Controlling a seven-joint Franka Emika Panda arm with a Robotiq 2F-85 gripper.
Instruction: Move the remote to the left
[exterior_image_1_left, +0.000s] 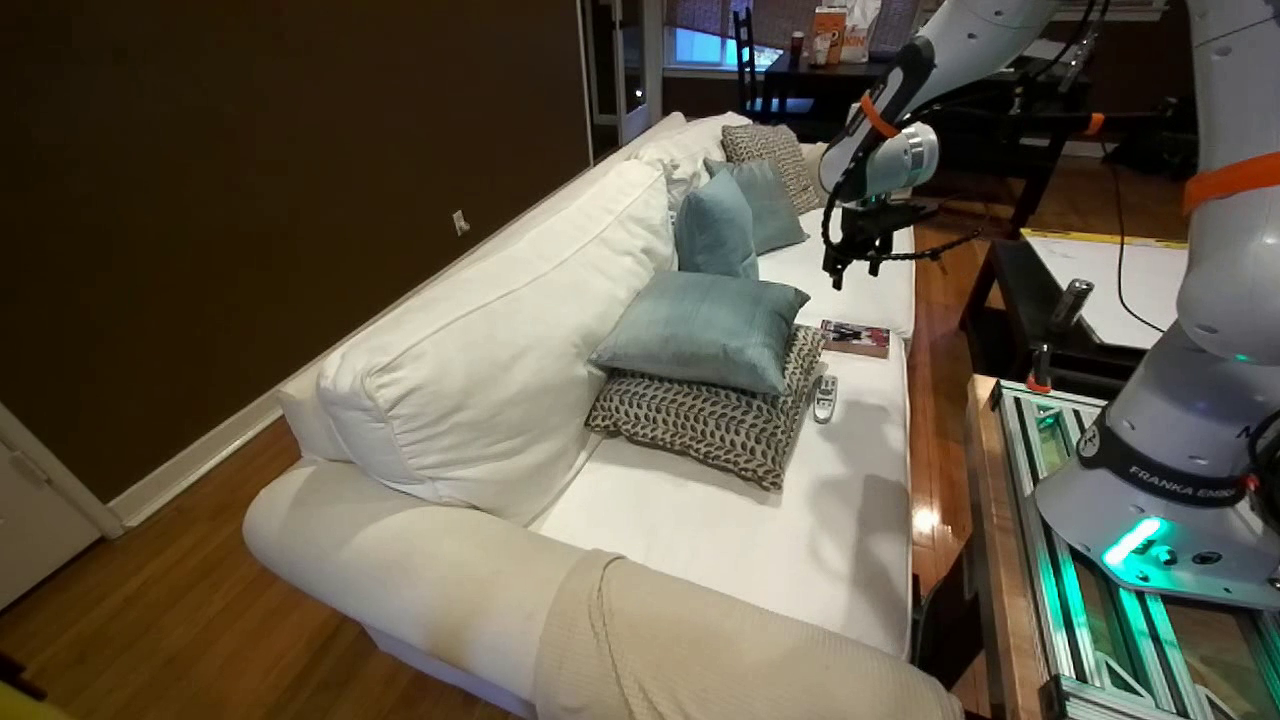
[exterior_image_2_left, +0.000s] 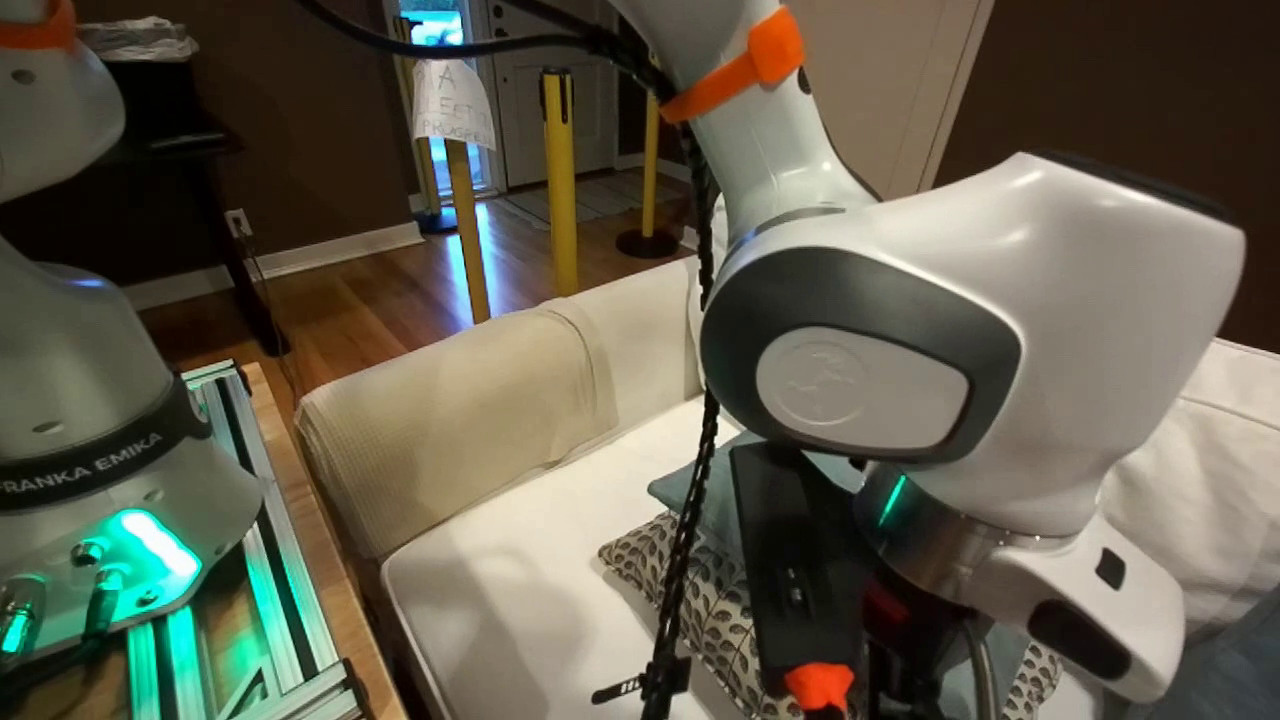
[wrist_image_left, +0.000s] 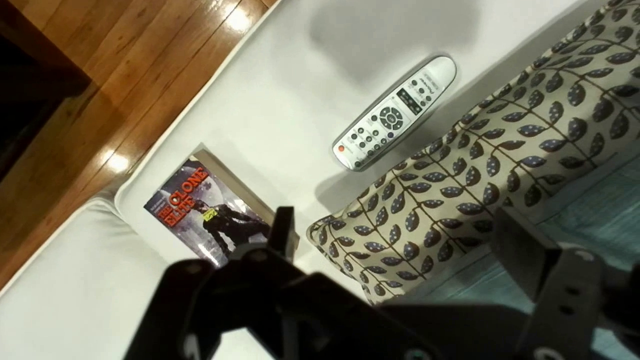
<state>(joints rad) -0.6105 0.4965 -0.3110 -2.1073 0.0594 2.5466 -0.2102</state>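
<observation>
while one claw (wrist_image_left: 404, 243) gapes, one remote (wrist_image_left: 395, 114) lies on one sofa (exterior_image_1_left: 700, 540); one book (wrist_image_left: 212, 210) rests nearby.

The remote (wrist_image_left: 395, 114) is silvery white with dark buttons and a red one. The book (wrist_image_left: 227, 200) has orange-red lettering on a purplish-grey cover, with a yellow label (wrist_image_left: 210, 214). Dark speckled leaves on brown stems pattern a beige cushion (wrist_image_left: 450, 190); a pillow (exterior_image_1_left: 705, 325) is plain dusty blue, the sofa (exterior_image_1_left: 660, 510) white. The fingers (wrist_image_left: 284, 232) are black, the arm (exterior_image_1_left: 1235, 270) white with orange bands, the wall (exterior_image_1_left: 300, 150) dark brown.
</observation>
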